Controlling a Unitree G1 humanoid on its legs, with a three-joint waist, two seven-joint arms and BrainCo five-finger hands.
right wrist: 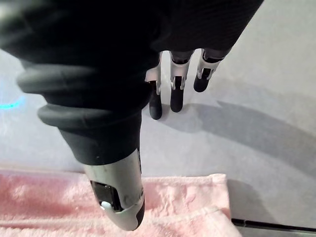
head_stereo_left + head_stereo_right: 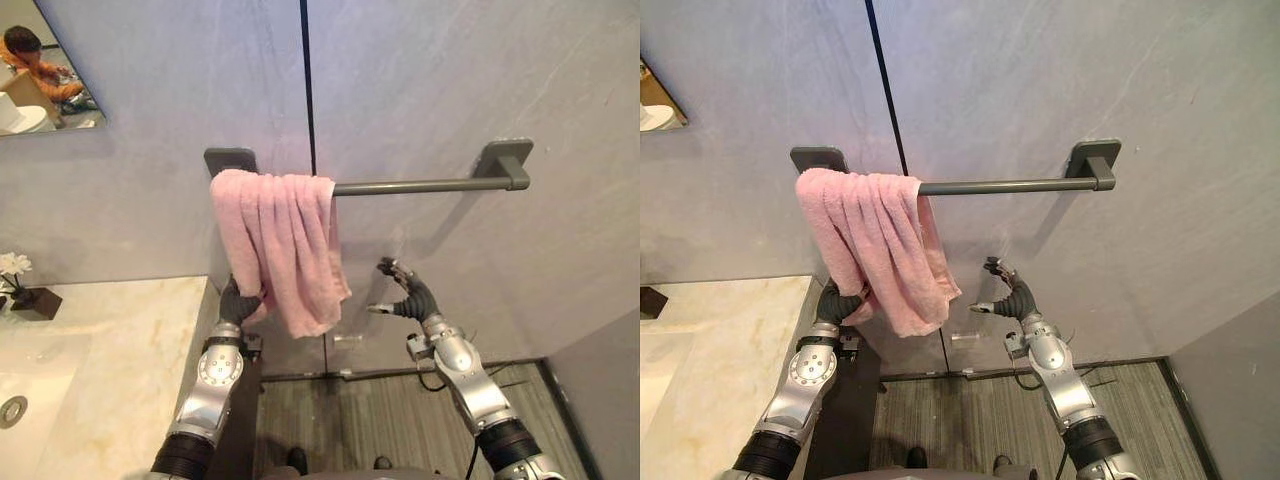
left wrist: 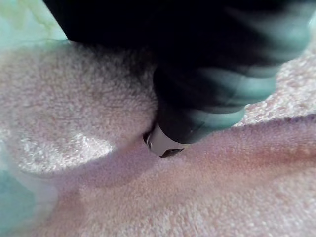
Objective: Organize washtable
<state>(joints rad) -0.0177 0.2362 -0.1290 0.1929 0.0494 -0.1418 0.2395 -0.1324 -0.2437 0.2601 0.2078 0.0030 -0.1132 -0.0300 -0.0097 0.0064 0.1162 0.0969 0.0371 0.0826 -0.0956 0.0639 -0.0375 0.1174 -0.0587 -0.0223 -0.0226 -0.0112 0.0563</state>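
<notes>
A pink towel point(image 2: 285, 240) hangs bunched over the left end of a grey wall bar point(image 2: 420, 185), its lower corner drooping to the right. My left hand point(image 2: 238, 302) reaches up from below and is buried in the towel's lower left folds; up close, the towel point(image 3: 74, 123) presses against the hand's dark cover point(image 3: 207, 74). My right hand point(image 2: 405, 295) hovers open a little to the right of the towel's lower edge, near the wall, holding nothing. Its straight fingers point(image 1: 178, 84) point at the bare wall, with the towel's hem point(image 1: 187, 197) beside the thumb.
A marble washtable point(image 2: 120, 370) with a sink point(image 2: 30, 390) lies at lower left. A small dark vase of white flowers point(image 2: 20, 285) stands at its back. A mirror point(image 2: 45, 70) at upper left reflects a person. Grey plank floor point(image 2: 400, 420) lies below the bar.
</notes>
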